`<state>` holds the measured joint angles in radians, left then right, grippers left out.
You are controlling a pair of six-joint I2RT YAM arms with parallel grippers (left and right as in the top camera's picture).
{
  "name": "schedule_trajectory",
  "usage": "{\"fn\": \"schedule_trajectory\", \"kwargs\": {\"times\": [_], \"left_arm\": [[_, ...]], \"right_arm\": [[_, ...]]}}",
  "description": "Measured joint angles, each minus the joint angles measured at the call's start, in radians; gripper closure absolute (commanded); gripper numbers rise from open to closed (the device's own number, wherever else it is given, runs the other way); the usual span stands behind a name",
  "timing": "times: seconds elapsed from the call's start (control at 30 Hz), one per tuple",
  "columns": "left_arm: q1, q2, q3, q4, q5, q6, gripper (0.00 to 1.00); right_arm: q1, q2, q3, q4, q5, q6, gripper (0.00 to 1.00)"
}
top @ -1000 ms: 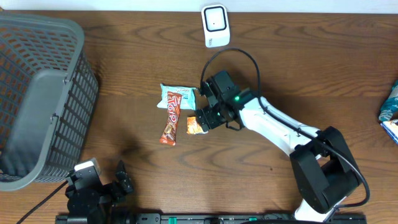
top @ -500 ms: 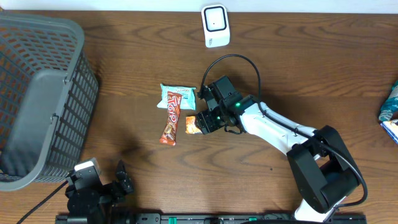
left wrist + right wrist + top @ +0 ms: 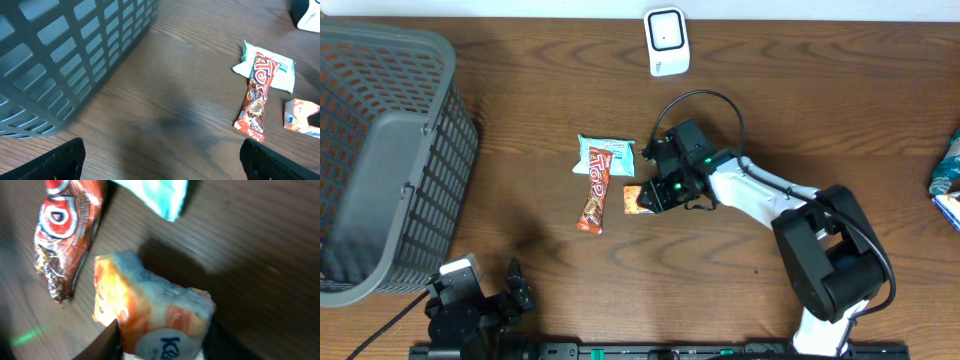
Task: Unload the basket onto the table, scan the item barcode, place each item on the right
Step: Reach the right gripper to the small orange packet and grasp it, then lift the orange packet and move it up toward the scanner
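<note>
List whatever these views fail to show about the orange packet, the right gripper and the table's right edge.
- orange packet: any barcode; the right wrist view is blurred and its bottom edge cuts the packet off.
- right gripper: whether it grips the packet; overhead, its own body covers that end.
- patterned item: overhead, the frame's right edge cuts it; identity unclear.

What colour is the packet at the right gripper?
The packet is orange and white with blue lettering; best in right wrist view.

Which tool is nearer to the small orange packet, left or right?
Right. The right tool straddles the orange packet; the left tool sits far off, near the basket.
</note>
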<state>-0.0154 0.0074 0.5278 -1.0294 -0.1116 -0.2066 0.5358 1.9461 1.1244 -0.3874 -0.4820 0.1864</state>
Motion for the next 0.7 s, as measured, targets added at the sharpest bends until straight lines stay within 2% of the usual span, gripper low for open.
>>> {"fn": "schedule_trajectory", "kwargs": {"times": [0.13,0.2,0.3,0.4,0.53,0.7], "left_arm": [[0.0,0.0,0.0,0.0,0.0,0.0,0.01],[0.0,0.0,0.0,0.0,0.0,0.0,0.01],[0.0,0.0,0.0,0.0,0.0,0.0,0.01],[0.0,0.0,0.0,0.0,0.0,0.0,0.01],[0.0,0.0,0.0,0.0,0.0,0.0,0.01],[0.0,0.0,0.0,0.0,0.0,0.0,0.01]], "right_arm": [[-0.005,0.002,0.0,-0.001,-0.005,0.0,0.67],[-0.005,0.002,0.0,0.0,-0.005,-0.002,0.73],[-0.005,0.002,0.0,0.0,-0.007,-0.004,0.91],[-0.006,0.002,0.0,0.007,-0.027,0.0,0.99],[-0.024,0.008,0.005,-0.025,-0.092,0.004,0.99],[-0.111,0.011,0.063,-0.19,-0.192,0.081,0.99]]}}
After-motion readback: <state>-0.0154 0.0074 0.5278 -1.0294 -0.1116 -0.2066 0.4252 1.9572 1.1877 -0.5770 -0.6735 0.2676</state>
